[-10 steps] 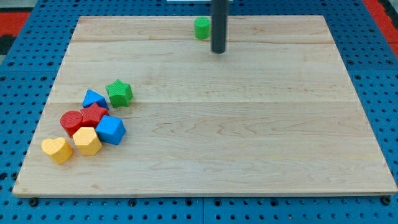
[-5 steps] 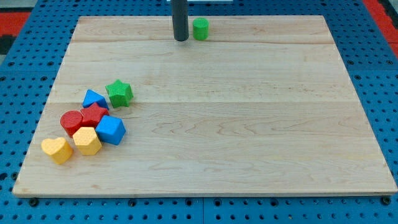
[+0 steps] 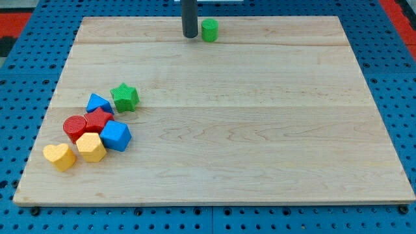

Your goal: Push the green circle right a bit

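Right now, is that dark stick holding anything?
Nothing is held. My tip only pushes; it stands just to the view's left of the green circle, close beside it.

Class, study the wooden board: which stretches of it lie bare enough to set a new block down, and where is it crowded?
Bare: the whole stretch to the view's right of the green star, and below the green circle down to the board's bottom edge. Crowded: the view's lower left, where the blue, red and yellow blocks huddle. My tip sits just left of the circle.
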Controlling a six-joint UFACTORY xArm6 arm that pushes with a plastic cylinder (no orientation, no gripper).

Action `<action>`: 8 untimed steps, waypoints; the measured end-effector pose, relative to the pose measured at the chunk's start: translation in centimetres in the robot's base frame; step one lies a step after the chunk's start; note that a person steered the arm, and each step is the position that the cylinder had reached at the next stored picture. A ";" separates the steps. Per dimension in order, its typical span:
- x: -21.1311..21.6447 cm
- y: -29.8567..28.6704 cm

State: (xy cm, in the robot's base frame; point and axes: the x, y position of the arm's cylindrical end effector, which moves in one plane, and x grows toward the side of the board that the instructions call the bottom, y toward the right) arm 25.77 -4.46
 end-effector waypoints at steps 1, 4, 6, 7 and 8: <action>1.9 -2.3; -6.4 -1.0; -3.8 3.5; -6.4 4.8; -3.6 6.7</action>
